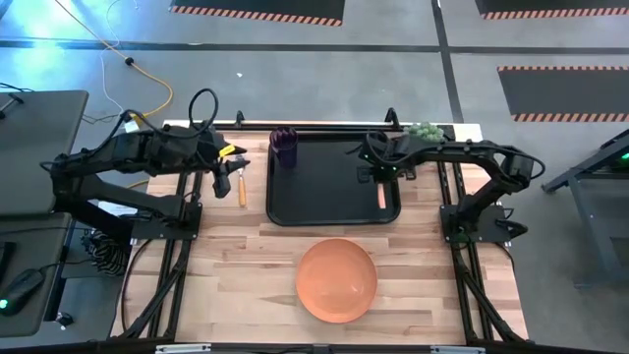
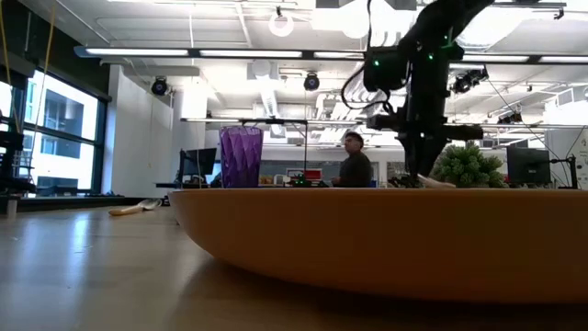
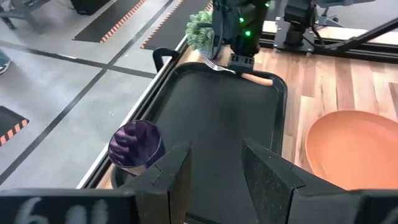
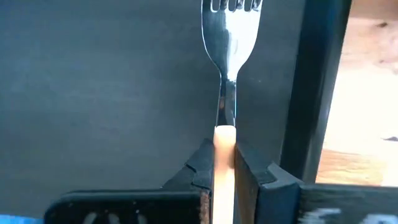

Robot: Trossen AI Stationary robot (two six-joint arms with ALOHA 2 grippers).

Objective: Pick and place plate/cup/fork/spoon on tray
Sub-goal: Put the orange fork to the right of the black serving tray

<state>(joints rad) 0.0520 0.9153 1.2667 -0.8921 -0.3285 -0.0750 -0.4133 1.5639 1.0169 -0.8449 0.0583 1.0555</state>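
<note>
The black tray (image 1: 324,192) lies at the table's far middle, with the purple cup (image 1: 284,147) upright in its far left corner. My right gripper (image 1: 378,175) hangs over the tray's right part, just inside the rim, shut on the fork (image 4: 231,37). The orange plate (image 1: 337,279) rests on the table in front of the tray. The spoon (image 1: 243,189) lies on the table left of the tray. My left gripper (image 3: 214,165) is open and holds nothing, raised at the tray's left beside the cup (image 3: 135,144). My right gripper pinches the fork's orange handle (image 4: 223,142) between its two fingers, at the end where the handle meets the metal neck. The fingers point down from above and lie across the fork. The fork sits about level, low over the tray; whether it touches the tray I cannot tell.
A small green plant (image 1: 425,130) stands just beyond the tray's far right corner. The plate's rim (image 2: 386,230) fills the front of the low view. A person (image 2: 354,167) sits in the room behind the table. Bare wood lies left and right of the plate.
</note>
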